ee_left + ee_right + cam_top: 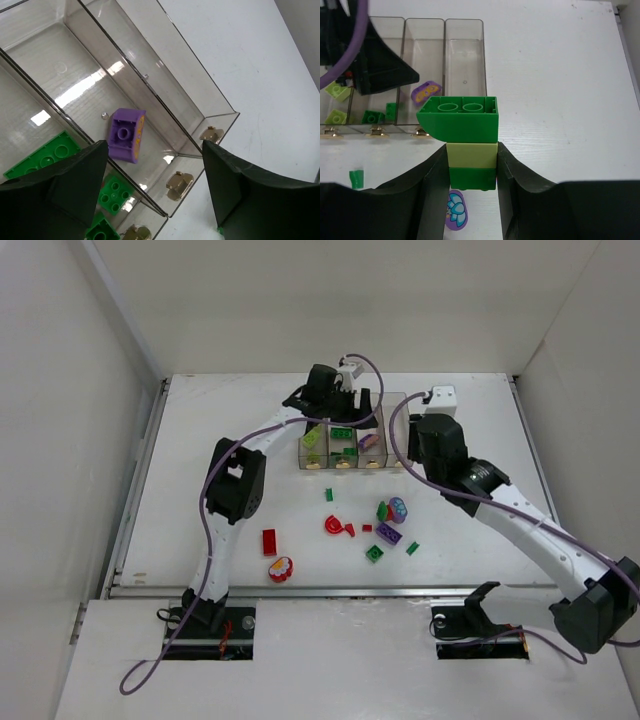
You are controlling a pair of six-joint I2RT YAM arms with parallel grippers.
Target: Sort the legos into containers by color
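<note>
hovering over bin row [200, 95]: left gripper [155, 167], jaws spread, nothing between. lying flat in third bin from row's left, under those jaws: purple brick [125, 136]. near row's right end: right gripper [471, 167], pinching stacked bricks [465, 120], green over yellow-green over green. risk of dropping mixed stack whole, putting two colours in one bin; risk of arms clipping, both crowding row. scattered on near side of row: loose legos [385, 530]. no readable writing; yellow print on purple brick illegible.
</note>
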